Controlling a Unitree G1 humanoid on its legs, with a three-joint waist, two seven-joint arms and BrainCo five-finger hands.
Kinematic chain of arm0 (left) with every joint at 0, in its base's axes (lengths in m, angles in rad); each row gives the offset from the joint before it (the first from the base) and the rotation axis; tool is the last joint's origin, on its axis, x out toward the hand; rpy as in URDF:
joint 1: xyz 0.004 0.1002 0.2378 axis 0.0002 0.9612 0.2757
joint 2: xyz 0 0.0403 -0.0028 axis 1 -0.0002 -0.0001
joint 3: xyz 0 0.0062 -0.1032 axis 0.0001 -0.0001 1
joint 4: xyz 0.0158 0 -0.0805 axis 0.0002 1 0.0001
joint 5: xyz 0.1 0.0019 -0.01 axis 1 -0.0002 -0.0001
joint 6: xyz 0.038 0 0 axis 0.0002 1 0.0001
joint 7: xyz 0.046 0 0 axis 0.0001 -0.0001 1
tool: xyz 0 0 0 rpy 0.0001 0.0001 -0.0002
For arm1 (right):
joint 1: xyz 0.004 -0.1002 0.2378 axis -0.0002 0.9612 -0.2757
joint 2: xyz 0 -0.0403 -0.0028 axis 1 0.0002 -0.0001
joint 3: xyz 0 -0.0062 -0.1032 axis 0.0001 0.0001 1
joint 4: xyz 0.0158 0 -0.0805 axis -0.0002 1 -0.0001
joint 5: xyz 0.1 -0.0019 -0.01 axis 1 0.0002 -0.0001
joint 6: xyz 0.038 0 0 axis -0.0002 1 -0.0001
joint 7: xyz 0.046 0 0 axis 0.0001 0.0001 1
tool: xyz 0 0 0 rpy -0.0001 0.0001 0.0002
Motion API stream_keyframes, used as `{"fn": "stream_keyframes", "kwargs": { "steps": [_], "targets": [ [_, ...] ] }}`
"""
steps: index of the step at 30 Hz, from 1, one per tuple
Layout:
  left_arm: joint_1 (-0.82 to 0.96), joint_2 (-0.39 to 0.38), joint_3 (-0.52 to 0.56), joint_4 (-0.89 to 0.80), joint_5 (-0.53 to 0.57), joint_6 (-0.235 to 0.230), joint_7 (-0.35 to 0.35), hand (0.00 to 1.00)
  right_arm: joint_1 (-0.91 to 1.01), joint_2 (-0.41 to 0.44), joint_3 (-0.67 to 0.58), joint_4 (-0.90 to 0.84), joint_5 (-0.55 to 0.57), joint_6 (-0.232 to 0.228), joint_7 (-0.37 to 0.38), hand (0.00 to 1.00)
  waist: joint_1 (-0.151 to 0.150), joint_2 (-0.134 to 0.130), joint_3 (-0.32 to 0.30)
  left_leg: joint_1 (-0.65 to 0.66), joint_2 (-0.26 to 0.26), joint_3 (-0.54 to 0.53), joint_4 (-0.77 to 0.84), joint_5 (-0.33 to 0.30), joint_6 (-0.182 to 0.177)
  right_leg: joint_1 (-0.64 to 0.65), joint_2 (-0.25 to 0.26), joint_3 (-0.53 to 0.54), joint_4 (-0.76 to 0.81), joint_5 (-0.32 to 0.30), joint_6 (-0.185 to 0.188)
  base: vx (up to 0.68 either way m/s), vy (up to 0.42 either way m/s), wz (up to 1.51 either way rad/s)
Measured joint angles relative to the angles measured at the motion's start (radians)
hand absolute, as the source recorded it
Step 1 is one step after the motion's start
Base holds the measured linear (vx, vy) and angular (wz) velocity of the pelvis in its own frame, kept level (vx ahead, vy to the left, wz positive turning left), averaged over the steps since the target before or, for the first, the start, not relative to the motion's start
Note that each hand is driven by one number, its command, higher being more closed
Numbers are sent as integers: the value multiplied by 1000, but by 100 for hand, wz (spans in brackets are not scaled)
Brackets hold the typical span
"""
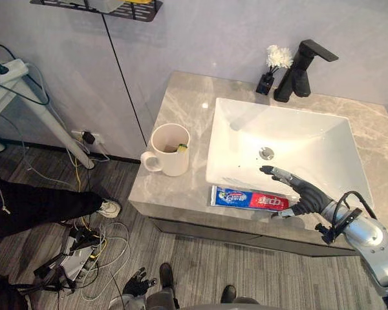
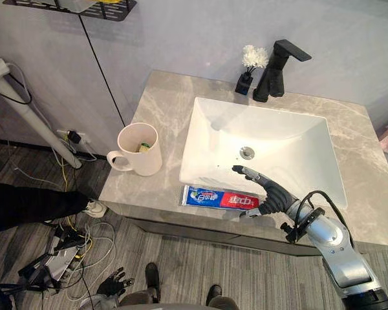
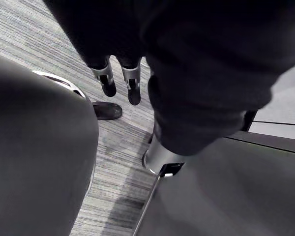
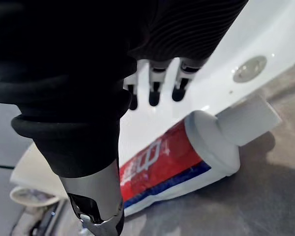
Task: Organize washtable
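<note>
Closest to me is my right hand (image 1: 304, 197), fingers straight and loosely spread, thumb apart, holding nothing. It hangs over the cap end of the toothpaste (image 1: 249, 199), fingertips reaching out over the sink (image 1: 297, 139); I cannot tell whether it touches the tube. The toothpaste is a soft flat tube, glossy, banded blue, red and white, with a stubby round white cap (image 4: 246, 118). It lies flat along the washtable's (image 1: 181, 103) front edge, squeezed between that edge and the sink's front rim, cap pointing right. The washtable top is smooth grey-beige veined stone. The sink is a shiny white rectangular basin with a round metal drain. A cream mug (image 1: 170, 150) with a handle stands near the front left corner, left of the sink. At the back edge stand an angular matt black tap (image 1: 301, 71) and a small dark vase of white flowers (image 1: 271, 68). My left hand (image 1: 137, 284) hangs low over the striped grey floor, fingers relaxed.
</note>
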Motion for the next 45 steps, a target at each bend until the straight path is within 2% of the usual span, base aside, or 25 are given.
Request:
{"fn": "stream_keyframes", "kwargs": {
  "steps": [7, 12, 19, 20, 26, 31, 45],
  "targets": [
    [-14, 11, -3, 1, 0, 0, 0, 0, 5, -21, 3, 0, -3, 0, 0, 0, 2, -20, 14, -18, 1, -15, -1, 4, 4, -16, 0, 0, 11, 0, -1, -2, 6, 3],
    [-26, 25, -22, 1, -15, 0, 1, 0, 5, -28, 36, 0, -40, -1, 0, 0, 8, -35, 28, -25, -2, -27, -6, 5, 6, -19, 0, -5, 12, -1, -2, -19, 13, 5],
    [-40, 35, -22, 0, -26, -1, 2, 0, 4, -82, 42, -3, -110, -11, -1, 0, 8, -51, 47, -50, -2, -32, -6, 20, 12, -46, -1, -6, 26, 0, -5, -11, 7, 2],
    [-44, 38, -23, 0, -26, -1, 3, 0, 4, -94, 45, -6, -129, -12, -2, 100, 8, -55, 53, -51, -2, -36, -6, 20, 12, -47, 0, -7, 27, 0, -5, -19, 6, 4],
    [-60, 48, -40, 0, -29, 0, 6, 0, -32, -141, 48, -9, -234, -18, -58, 100, 10, -63, 68, -72, -4, -56, -6, 25, 14, -53, 0, -32, 27, -2, -9, -1, 9, 13],
    [-69, 56, -44, -3, -40, 0, 18, 0, -75, -151, 50, -10, -236, -35, -68, 100, 12, -79, 80, -84, -6, -57, 0, 31, 15, -65, 0, -31, 28, -3, -11, 21, 5, 1],
    [-70, 54, -43, -3, -42, 0, 25, 0, -93, -144, 54, -8, -226, -40, -73, 100, 13, -76, 82, -84, -5, -54, -1, 30, 15, -66, 0, -28, 27, -2, -14, 0, 0, 0]
  ]
}}
